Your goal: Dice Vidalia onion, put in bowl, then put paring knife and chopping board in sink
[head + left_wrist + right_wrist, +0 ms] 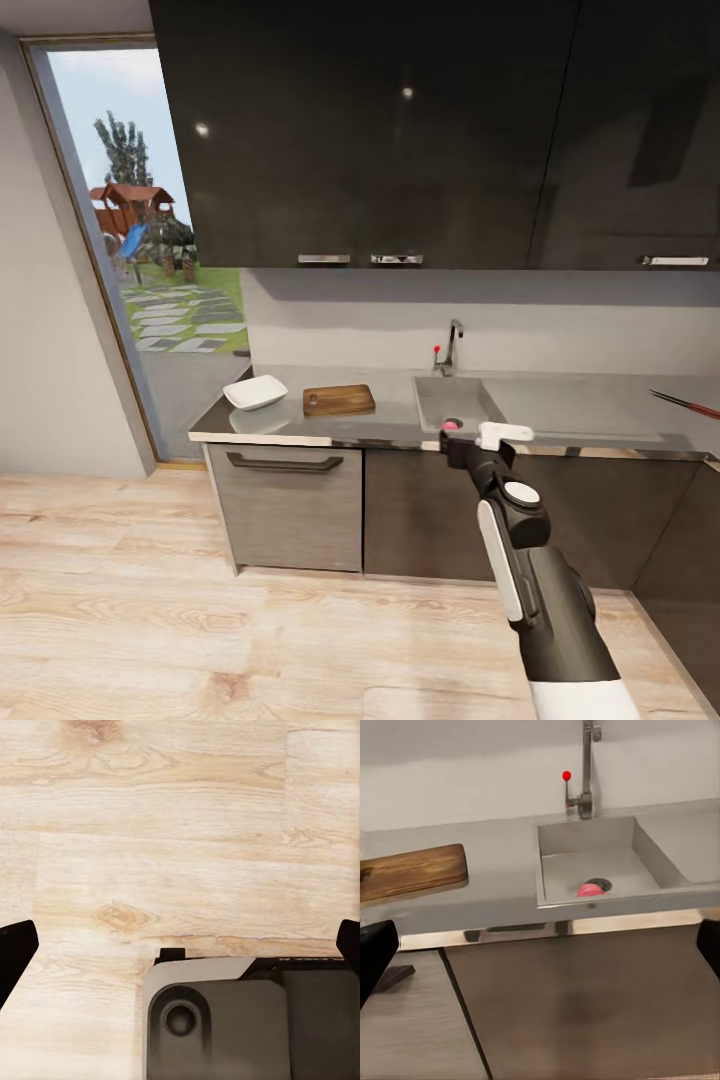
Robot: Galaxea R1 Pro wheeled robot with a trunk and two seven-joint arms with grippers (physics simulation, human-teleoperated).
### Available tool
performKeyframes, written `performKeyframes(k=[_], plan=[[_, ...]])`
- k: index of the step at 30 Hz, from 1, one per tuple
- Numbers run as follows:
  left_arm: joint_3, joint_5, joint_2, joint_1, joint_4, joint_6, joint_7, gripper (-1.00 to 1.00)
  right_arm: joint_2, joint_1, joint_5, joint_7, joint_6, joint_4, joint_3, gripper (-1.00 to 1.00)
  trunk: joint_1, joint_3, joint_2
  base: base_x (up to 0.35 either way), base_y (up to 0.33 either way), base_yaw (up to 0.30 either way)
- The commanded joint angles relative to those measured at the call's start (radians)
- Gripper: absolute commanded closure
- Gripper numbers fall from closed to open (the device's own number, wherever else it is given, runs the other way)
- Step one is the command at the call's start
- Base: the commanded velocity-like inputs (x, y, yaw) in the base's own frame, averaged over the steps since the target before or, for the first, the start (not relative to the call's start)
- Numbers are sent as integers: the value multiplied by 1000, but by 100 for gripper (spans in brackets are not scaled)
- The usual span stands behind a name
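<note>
Right claw (490,437) reaching toward the kitchen sink (455,400), its two fingers spread wide and empty.

The right claw hovers at the front edge of the light grey bench (385,425), just before the grey sink basin. In the right wrist view its dark fingertips (375,956) sit far apart at the picture's edges, nothing between them. A pinkish onion (590,890) lies in the sink (585,866) beside the round drain, below the chrome tap (452,348) with its red knob. Left of the sink a wooden chopping board (339,400) lies flat, and further left a white square bowl (255,392). The left claw's fingers (13,952), also spread and empty, point down at pale wooden floor (180,832).
</note>
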Motion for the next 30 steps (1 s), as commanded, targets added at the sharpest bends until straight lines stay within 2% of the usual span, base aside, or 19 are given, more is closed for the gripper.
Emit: performKeyframes(k=[1, 21, 30], plan=[[0, 0, 0, 0, 0, -2, 0, -100, 0, 0, 0, -6, 5, -1, 4, -100, 0, 0, -1, 0, 0, 0], [0, 0, 0, 0, 0, -3, 0, -100, 0, 0, -1, -4, 5, -1, 13, -100, 0, 0, -1, 5, 0, 0], [0, 0, -1, 0, 0, -2, 0, -100, 0, 0, -1, -4, 7, -1, 14, -100, 0, 0, -1, 293, 0, 0]])
